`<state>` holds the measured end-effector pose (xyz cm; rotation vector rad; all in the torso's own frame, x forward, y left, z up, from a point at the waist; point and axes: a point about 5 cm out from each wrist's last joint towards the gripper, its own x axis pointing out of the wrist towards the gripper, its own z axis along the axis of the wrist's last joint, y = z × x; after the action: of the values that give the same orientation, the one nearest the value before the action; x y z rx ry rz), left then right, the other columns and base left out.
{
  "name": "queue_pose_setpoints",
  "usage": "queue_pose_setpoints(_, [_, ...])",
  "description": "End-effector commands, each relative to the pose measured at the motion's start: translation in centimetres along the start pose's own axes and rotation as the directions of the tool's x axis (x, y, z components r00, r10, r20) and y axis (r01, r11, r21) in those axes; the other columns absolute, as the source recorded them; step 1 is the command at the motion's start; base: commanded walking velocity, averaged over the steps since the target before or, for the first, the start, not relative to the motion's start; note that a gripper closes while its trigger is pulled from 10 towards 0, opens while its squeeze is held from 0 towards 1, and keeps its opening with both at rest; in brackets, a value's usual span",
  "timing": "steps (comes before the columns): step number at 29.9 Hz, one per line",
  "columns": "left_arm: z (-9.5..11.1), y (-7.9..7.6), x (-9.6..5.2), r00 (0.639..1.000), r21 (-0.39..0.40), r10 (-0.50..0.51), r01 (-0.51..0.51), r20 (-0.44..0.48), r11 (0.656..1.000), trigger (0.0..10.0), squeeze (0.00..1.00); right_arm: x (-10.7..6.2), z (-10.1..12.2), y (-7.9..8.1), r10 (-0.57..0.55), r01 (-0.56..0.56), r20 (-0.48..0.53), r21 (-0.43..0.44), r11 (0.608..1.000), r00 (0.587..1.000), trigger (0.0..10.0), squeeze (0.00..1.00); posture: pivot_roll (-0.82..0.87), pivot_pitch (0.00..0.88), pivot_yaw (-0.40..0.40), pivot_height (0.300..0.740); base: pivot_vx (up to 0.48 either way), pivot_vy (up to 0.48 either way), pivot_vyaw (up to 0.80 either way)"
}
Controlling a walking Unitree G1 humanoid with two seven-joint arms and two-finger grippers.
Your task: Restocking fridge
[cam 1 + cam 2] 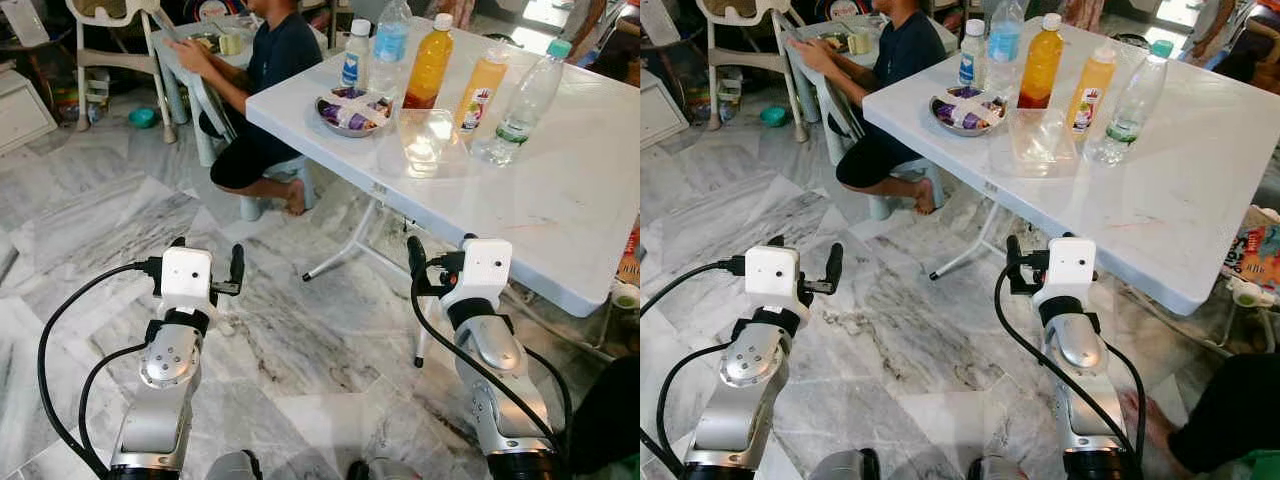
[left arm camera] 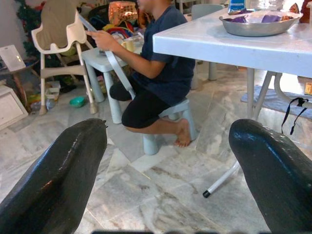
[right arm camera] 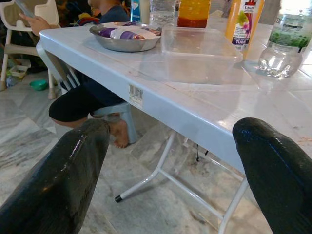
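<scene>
Both tools [image 1: 208, 272] [image 1: 440, 262] raised, fingers spread.

floor [image 1: 300, 330]: grey-veined marble tiles
person [image 1: 265, 90]: seated on a pale stool [image 2: 165, 122] at the far corner of the white table, dark shirt, black shorts, bare feet, bent over something in the hands
small table [image 2: 100, 61]: pale, in front of the person, a cup [image 1: 230, 43] on it
high chair [image 2: 61, 41]: white frame, beige seat, standing to the left of the small table
teal bowl [image 2: 76, 101]: on the floor near the high chair
white cabinet [image 1: 22, 112]: low, at the left edge
packet [image 1: 1262, 255]: colourful printed wrapper, beside the table's right end
black strap [image 2: 295, 109]: hanging under the table
</scene>
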<state>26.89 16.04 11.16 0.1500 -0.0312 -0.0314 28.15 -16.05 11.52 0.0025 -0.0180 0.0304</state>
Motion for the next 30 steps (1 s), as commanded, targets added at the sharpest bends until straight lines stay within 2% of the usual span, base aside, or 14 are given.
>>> queue_pose_setpoints(1, [0.3, 0.1, 0.1, 1.0, 0.003, -0.004, 0.004, 0.011, 1.0, 10.0, 0.0, 0.1, 0.3, -0.2, -0.007, 0.007, 0.008, -0.007, 1.0, 1.0, 10.0, 0.0, 0.0, 0.052, -0.029, 0.74, 0.0, 0.0, 0.0])
queue_pose_setpoints(17, [0.3, 0.1, 0.1, 1.0, 0.003, -0.004, 0.004, 0.011, 1.0, 10.0, 0.0, 0.1, 0.3, -0.2, -0.007, 0.007, 0.008, -0.007, 1.0, 1.0, 10.0, 0.0, 0.0, 0.052, -0.029, 0.74, 0.0, 0.0, 0.0])
queue_pose_setpoints(18, [0.2, 0.1, 0.1, 1.0, 0.001, -0.001, 0.001, 0.013, 1.0, 10.0, 0.0, 0.0, 0.1, -0.3, -0.013, 0.013, 0.001, -0.019, 1.0, 1.0, 10.0, 0.0, 0.0, 0.0, 0.0, 0.74, 0.0, 0.0, 0.0])
queue_pose_setpoints(19, [0.2, 0.1, 0.1, 1.0, 0.001, -0.001, 0.001, 0.013, 1.0, 10.0, 0.0, 0.0, 0.1, -0.3, -0.013, 0.013, 0.001, -0.019, 1.0, 1.0, 10.0, 0.0, 0.0, 0.0, 0.0, 0.74, 0.0, 0.0, 0.0])
queue_pose_setpoints(20, [-0.8, 0.7, -0.3, 0.999, 0.002, -0.047, 0.047, -0.014, 0.999, 10.0, 0.0, -1.5, -1.6, -0.9, -0.071, 0.071, -0.042, -0.014, 0.997, 0.997, 10.0, 0.0, -0.01, 0.0, 0.002, 0.74, 0.0, 0.0, 0.0])
queue_pose_setpoints(22, [-1.3, 0.9, -0.6, 0.997, -0.002, -0.066, 0.066, -0.036, 0.998, 10.0, 0.0, -2.2, -2.3, -1.2, -0.103, 0.103, -0.06, -0.006, 0.995, 0.993, 10.0, 0.0, 0.0, 0.0, -0.001, 0.74, 0.0, 0.0, 0.0])
queue_pose_setpoints(26, [-0.6, 0.2, -0.4, 0.994, 0.021, -0.109, 0.109, -0.009, 0.994, 10.0, 0.0, -2.1, -2.0, -1.2, -0.108, 0.108, -0.048, 0.002, 0.994, 0.993, 10.0, 0.0, 0.0, 0.006, -0.003, 0.74, 0.0, 0.0, 0.0])
queue_pose_setpoints(28, [-0.5, 0.2, -0.2, 0.995, 0.003, -0.102, 0.102, -0.005, 0.995, 10.0, 0.0, -1.9, -1.7, -1.3, -0.094, 0.093, -0.03, -0.036, 0.995, 0.995, 10.0, 0.0, -0.01, 0.009, -0.003, 0.74, 0.0, 0.0, 0.0])
queue_pose_setpoints(30, [-0.5, 0.2, -0.1, 0.996, -0.013, -0.094, 0.094, -0.002, 0.995, 10.0, 0.0, -1.7, -1.3, -1.4, -0.1, 0.1, -0.012, -0.029, 0.995, 0.995, 10.0, 0.0, -0.01, 0.013, -0.003, 0.74, 0.0, 0.0, 0.0])
